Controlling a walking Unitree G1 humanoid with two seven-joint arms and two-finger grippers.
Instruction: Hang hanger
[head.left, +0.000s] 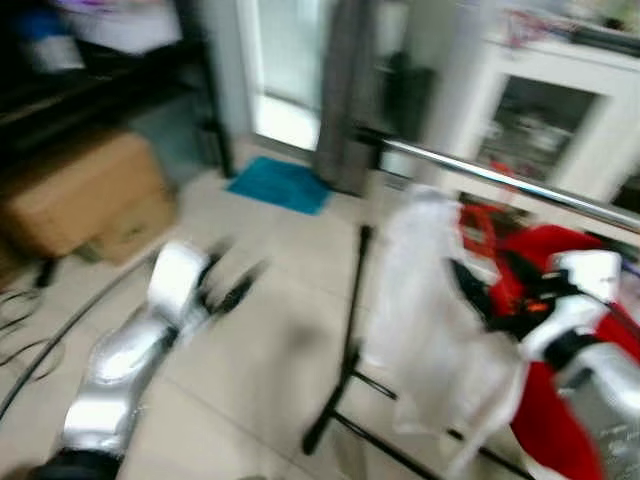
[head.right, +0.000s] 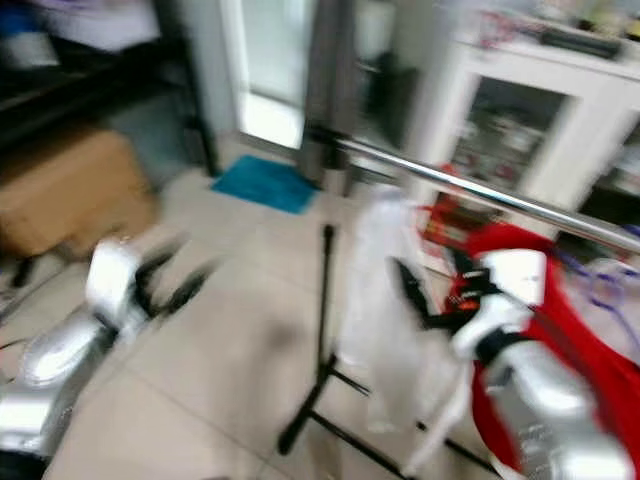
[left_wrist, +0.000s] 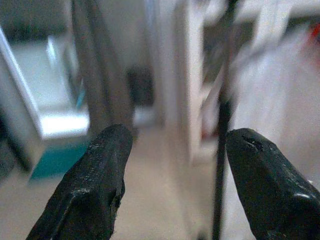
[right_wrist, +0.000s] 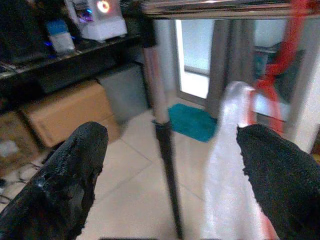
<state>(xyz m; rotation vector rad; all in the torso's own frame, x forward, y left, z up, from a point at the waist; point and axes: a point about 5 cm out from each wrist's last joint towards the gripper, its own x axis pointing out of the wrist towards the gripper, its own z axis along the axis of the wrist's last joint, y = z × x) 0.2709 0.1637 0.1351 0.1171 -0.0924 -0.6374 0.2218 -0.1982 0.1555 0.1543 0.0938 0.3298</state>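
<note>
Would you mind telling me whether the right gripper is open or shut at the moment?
Open. In the right wrist view the right gripper has its two black fingers spread wide apart, with the rack pole visible between them and nothing held.

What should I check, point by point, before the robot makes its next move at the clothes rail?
1. Left gripper free: ok. Its fingers are open with nothing between them.
2. Right gripper free: ok. Its fingers are open and hold nothing.
3. Hanger in hand: not ok. Neither gripper holds one.
4. Metal rail reachable: ok. It crosses just above the right gripper.
5. Garments on the rail: cannot tell. A white garment and a red garment hang there, but blur hides their hangers.
6. Camera steady: not ok. Both eye views are blurred.
</note>
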